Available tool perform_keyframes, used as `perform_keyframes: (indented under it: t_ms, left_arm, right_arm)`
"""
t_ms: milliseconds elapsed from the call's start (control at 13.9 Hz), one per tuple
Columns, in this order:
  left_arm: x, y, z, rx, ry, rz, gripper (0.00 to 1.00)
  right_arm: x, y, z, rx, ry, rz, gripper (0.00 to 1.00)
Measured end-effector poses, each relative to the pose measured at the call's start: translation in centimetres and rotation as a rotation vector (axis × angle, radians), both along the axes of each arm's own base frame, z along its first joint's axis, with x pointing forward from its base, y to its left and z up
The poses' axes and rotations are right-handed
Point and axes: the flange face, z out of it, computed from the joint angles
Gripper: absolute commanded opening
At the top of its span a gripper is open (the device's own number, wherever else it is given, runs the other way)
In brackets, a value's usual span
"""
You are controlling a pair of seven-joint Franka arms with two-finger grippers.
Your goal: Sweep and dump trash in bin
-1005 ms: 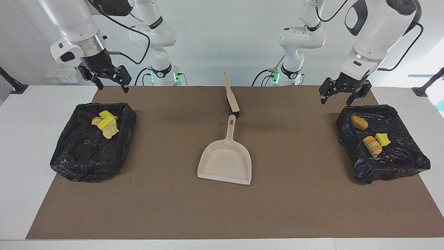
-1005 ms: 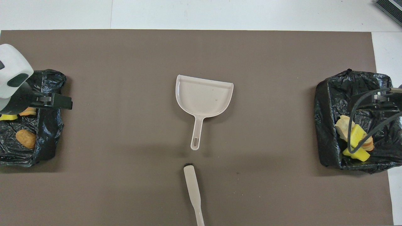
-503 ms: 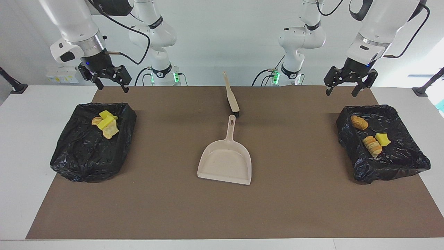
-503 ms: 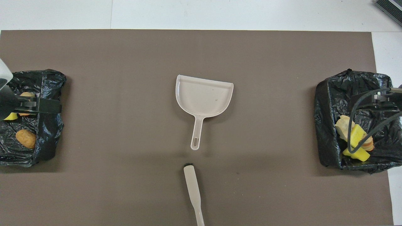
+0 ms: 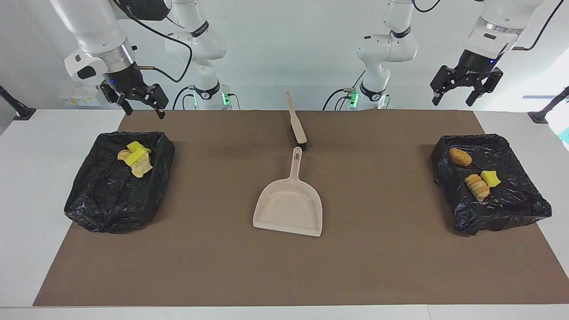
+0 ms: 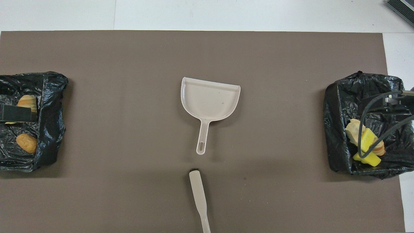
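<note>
Two black-lined bins sit at opposite ends of the brown mat (image 5: pixel 284 275), and all visible trash is already inside them: yellow wedges and pastry (image 5: pixel 135 159) in the bin at the right arm's end (image 5: pixel 111 204), a brown roll (image 5: pixel 460 156), a croissant-like pastry (image 5: pixel 477 186) and a yellow wedge (image 5: pixel 490 178) in the bin at the left arm's end (image 5: pixel 511 209). No loose bits show on the mat. Dustpan (image 5: pixel 289 209) lies flat mid-table, tray bare, handle pointing toward the robots; brush (image 5: pixel 297 124) lies just nearer the robots than that handle, apart from it. Right gripper (image 5: pixel 138 103) hangs high above its bin, jaws spread, holding nothing. Left gripper (image 5: pixel 466 86) is raised high near its bin, jaws also spread and empty. Task reads as essentially done. Risks from here, as judgement: the bin liners are slack and crinkled, so a low pass by either gripper could snag plastic and drag or tip a bin, spilling pieces back out. The right arm's cable droops over its bin in the overhead view and might catch the piled wedges. Any needless regrasp of brush or dustpan could knock one into the other.
</note>
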Motion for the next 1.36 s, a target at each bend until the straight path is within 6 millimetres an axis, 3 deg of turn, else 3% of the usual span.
perform_keyframes:
  t_ms: [1364]
  left_arm:
    - [-0.66,0.53,0.82,0.007,0.010,0.008,1.00]
  right_arm:
    - [0.00,0.00,0.00,0.000,0.000,0.000,1.00]
